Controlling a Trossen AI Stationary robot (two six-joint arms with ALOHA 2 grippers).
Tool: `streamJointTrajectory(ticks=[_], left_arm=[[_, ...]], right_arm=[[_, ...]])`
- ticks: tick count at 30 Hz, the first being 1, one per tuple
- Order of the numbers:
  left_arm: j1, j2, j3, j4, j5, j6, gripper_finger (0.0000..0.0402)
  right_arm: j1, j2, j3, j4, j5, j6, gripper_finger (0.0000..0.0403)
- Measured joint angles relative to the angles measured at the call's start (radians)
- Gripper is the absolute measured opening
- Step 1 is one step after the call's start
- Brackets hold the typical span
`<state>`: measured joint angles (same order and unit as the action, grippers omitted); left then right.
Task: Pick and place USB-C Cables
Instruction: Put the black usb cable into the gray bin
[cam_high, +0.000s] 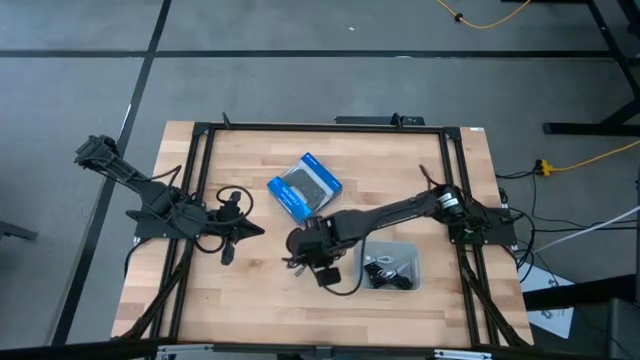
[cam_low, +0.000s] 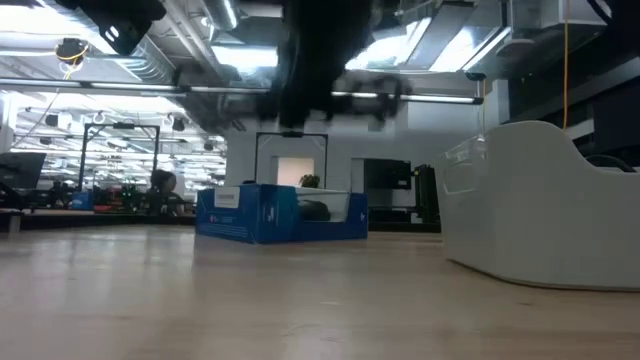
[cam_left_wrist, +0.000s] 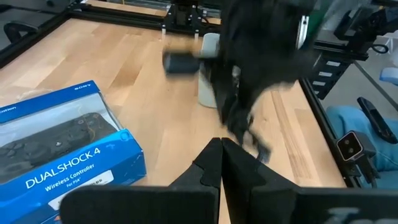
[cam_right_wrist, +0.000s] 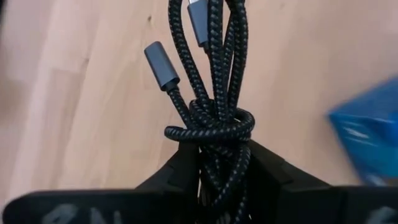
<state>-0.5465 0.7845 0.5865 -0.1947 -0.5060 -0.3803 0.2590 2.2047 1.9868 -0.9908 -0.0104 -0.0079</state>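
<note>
My right gripper (cam_high: 300, 250) hovers over the table's middle, left of the clear tray (cam_high: 412, 250), and is shut on a black braided USB-C cable bundle (cam_right_wrist: 211, 81) with grey metal plugs. More cables (cam_high: 385, 272) lie inside the tray. In the left wrist view the held bundle (cam_left_wrist: 249, 134) dangles under the blurred right arm. My left gripper (cam_high: 250, 232) waits shut at the table's left side, and its fingers (cam_left_wrist: 222, 155) touch nothing. My right gripper pinches the cable bundle between its two fingers just behind the wrapped knot (cam_right_wrist: 211, 134) at the bundle's middle. The fingers point down from above. The bundle's loops and plug ends (cam_right_wrist: 160, 65) hang past the fingertips, lifted clear of the table.
A blue DualShock controller box (cam_high: 305, 186) lies flat on the far middle of the table, close beside the right gripper. It also shows in the low view (cam_low: 280, 213). The tray (cam_low: 540, 210) stands near the right side. Black frame rails (cam_high: 200, 180) border the wooden top.
</note>
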Motion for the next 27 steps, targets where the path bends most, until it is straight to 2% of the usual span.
streamJointTrajectory(ticks=[5, 8, 10, 14, 21, 24, 27], left_arm=[[0.0, 0.0, 0.0, -0.001, -0.005, 0.0, 0.0], [0.0, 0.0, 0.0, 0.0, -0.006, -0.001, 0.0], [0.0, 0.0, 0.0, 0.0, -0.006, 0.0, 0.0], [0.0, 0.001, 0.0, -0.001, -0.007, -0.001, 0.0], [0.0, 0.001, 0.0, -0.007, -0.007, -0.001, 0.0], [0.001, 0.001, 0.0, -0.007, -0.007, -0.001, 0.0], [0.001, 0.001, 0.0, -0.007, -0.007, -0.001, 0.0]], right_arm=[[0.002, -0.01, 0.164, -0.355, 0.085, 0.042, 0.0092], [0.014, -0.012, 0.182, -0.552, 0.172, 0.108, 0.0092], [0.02, -0.031, 0.167, -0.589, 0.213, 0.161, 0.0091], [0.042, -0.144, 0.046, -0.585, 0.184, 0.24, 0.0091], [0.097, -0.482, -0.348, -0.545, 0.247, 0.507, 0.0091], [0.134, -0.636, -0.547, -0.357, 0.245, 0.581, 0.0091], [0.168, -0.768, -0.746, -0.079, 0.207, 0.587, 0.0091]])
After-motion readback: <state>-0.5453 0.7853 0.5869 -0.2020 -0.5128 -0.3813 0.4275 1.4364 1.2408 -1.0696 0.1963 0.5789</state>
